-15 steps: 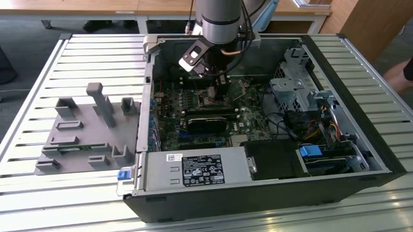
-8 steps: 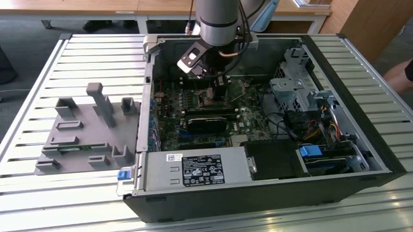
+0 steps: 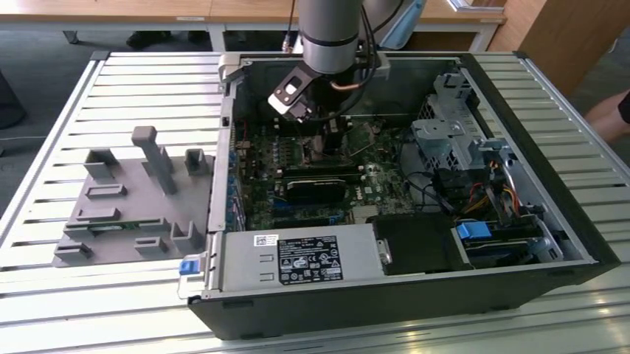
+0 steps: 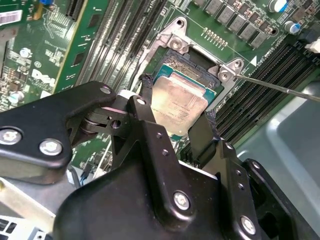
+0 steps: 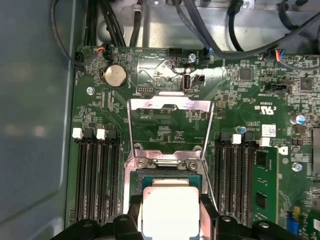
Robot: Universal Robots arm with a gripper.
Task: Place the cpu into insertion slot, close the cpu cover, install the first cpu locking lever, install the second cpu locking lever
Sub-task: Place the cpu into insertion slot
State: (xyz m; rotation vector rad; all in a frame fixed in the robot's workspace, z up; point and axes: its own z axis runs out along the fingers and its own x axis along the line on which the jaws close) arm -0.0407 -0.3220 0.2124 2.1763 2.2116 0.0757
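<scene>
The cpu (image 4: pixel 180 102), a pale silver square chip, sits between my gripper's (image 4: pixel 177 100) two black fingers (image 4: pixel 145 95), which are shut on its opposite edges. It hangs just over the insertion slot (image 4: pixel 186 62), a dark socket with a silvery rim on the green board. In the first wrist view the cpu (image 5: pixel 170 210) is bright between the fingers of the gripper (image 5: pixel 170 215), partly covering the insertion slot (image 5: pixel 136 176). The cpu cover (image 5: pixel 170 104), a thin silvery frame, lies flipped open beyond the slot. A thin lever rod (image 4: pixel 280 88) sticks out beside the socket. In the exterior view the gripper (image 3: pixel 333 140) is down inside the computer case.
Black memory slots (image 5: pixel 95 175) flank the socket, with a green memory module (image 5: pixel 262 185) beside one bank. A coin battery (image 5: pixel 114 75) and cables (image 5: pixel 200 30) lie beyond. The open case (image 3: pixel 394 295) rests on a slatted table, a grey fixture (image 3: pixel 128 199) at the exterior view's left.
</scene>
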